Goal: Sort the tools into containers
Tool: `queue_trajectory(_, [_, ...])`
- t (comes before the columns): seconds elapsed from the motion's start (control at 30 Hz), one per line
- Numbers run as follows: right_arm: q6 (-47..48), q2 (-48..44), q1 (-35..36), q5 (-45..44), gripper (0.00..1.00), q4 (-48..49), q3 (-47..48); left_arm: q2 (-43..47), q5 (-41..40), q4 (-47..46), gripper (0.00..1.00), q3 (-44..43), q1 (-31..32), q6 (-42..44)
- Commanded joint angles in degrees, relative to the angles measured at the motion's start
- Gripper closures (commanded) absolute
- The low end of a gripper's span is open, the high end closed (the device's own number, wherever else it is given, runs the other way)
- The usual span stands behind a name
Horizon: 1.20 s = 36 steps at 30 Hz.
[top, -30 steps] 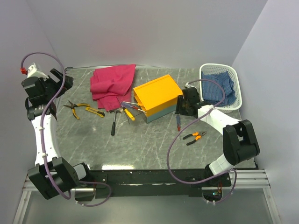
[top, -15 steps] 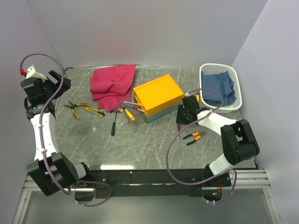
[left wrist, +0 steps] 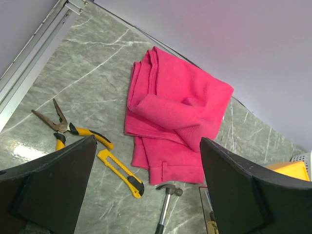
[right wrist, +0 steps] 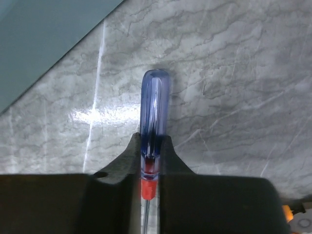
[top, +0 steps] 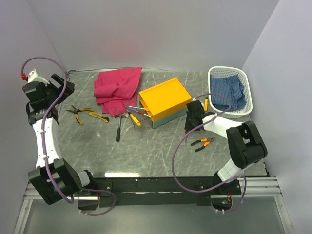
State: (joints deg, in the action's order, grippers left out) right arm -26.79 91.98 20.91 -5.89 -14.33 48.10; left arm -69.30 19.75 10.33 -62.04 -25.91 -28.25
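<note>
My right gripper (right wrist: 151,142) is shut on the blue screwdriver (right wrist: 155,100), which lies on the marble table just in front of the toolbox's teal base (right wrist: 44,34). In the top view that gripper (top: 190,121) sits low beside the orange-yellow toolbox (top: 164,99). Orange-black pliers (top: 202,142) lie near it. My left gripper (top: 54,87) hangs open at the far left, above the yellow-black pliers (left wrist: 68,127) and hammer (left wrist: 168,195). Two more screwdrivers (top: 134,114) lie by the toolbox's left end. The white basket (top: 247,95) stands at the back right.
A magenta cloth (top: 117,87) lies behind the tools. A yellow utility knife (left wrist: 119,171) lies next to the pliers. A blue checked cloth (top: 226,90) fills the basket. A small yellow tool (top: 205,104) lies between toolbox and basket.
My right gripper has come down toward the table beside the toolbox and closed on the blue screwdriver. The left arm has barely moved.
</note>
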Motion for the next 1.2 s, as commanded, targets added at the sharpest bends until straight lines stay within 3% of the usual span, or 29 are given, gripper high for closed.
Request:
queue_trajectory(0.0, [-0.6, -4.1, -1.0, -1.0, 1.00, -1.9, -0.6, -0.8, 1.3, -2.6, 0.07, -1.0, -0.2, -1.0])
queue_trajectory(0.27, [4.4, -19.2, -3.0, -2.6, 1.00, -15.0, 10.7, -0.3, 2.5, -4.1, 0.07, -2.7, 0.0, -3.7])
queue_trajectory(0.37, [6.7, -23.5, -2.9, 4.3, 1.00, -6.9, 14.3, 0.8, 2.2, -5.1, 0.07, -2.3, 0.0, -3.8])
queue_trajectory(0.43, [9.1, -24.3, -1.7, 15.4, 1.00, 5.1, 14.0, 1.7, 2.6, -5.2, 0.07, -1.2, 0.0, -3.7])
queue_trajectory(0.53, [13.0, -19.1, 2.1, 28.5, 1.00, 12.1, 17.6, 3.1, 3.8, -5.1, 0.07, 0.8, 0.0, -4.4])
queue_trajectory(0.67, [21.8, -13.3, 9.3, 34.5, 1.00, 16.3, 22.6, 4.1, 4.6, -4.3, 0.07, 1.8, 0.0, -4.4])
queue_trajectory(0.8, [29.9, -7.6, 14.8, 34.6, 1.00, 16.1, 29.3, 4.6, 4.8, -4.8, 0.07, 2.3, 0.1, -4.6])
queue_trajectory(1.17, [29.4, 5.1, 19.8, 33.2, 1.00, 17.6, 37.9, 8.6, 5.6, -5.4, 0.06, 6.6, 0.1, -5.8])
